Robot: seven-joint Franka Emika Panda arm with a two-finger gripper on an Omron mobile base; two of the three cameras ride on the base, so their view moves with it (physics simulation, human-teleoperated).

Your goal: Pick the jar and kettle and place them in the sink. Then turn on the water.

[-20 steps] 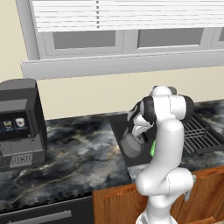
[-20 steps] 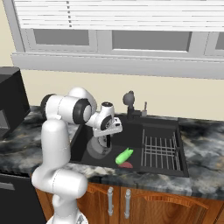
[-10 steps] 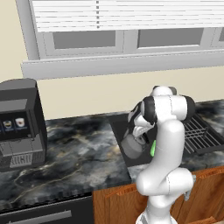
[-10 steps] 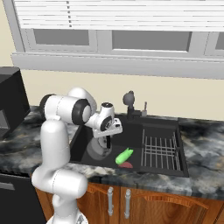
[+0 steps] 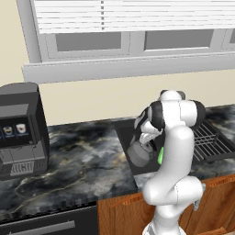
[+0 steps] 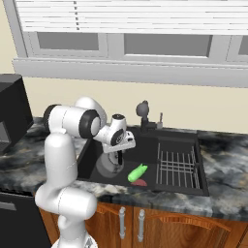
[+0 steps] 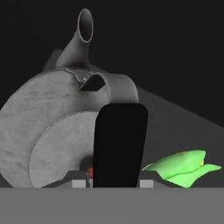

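Tool point(image 6: 116, 156) clamped on the black handle point(image 7: 118, 144) of the grey kettle point(image 5: 139, 153), holding it low inside the black sink point(image 6: 196, 186) at frame center, likely so it sets down gently beside the green item point(image 6: 137, 172) on the basin floor.

You're facing a cream wall point(image 6: 72, 94) with a wide grey-framed window point(image 5: 133, 41) above it, white blinds point(image 6: 145, 14) drawn over the upper panes and a deep grey sill point(image 5: 114, 69) running beneath. The dark marbled counter point(image 5: 82, 160) sits on wooden cabinets point(image 6: 160, 225) with metal handles. At your left stands a black coffee machine point(image 5: 18, 131). The light is even and soft.
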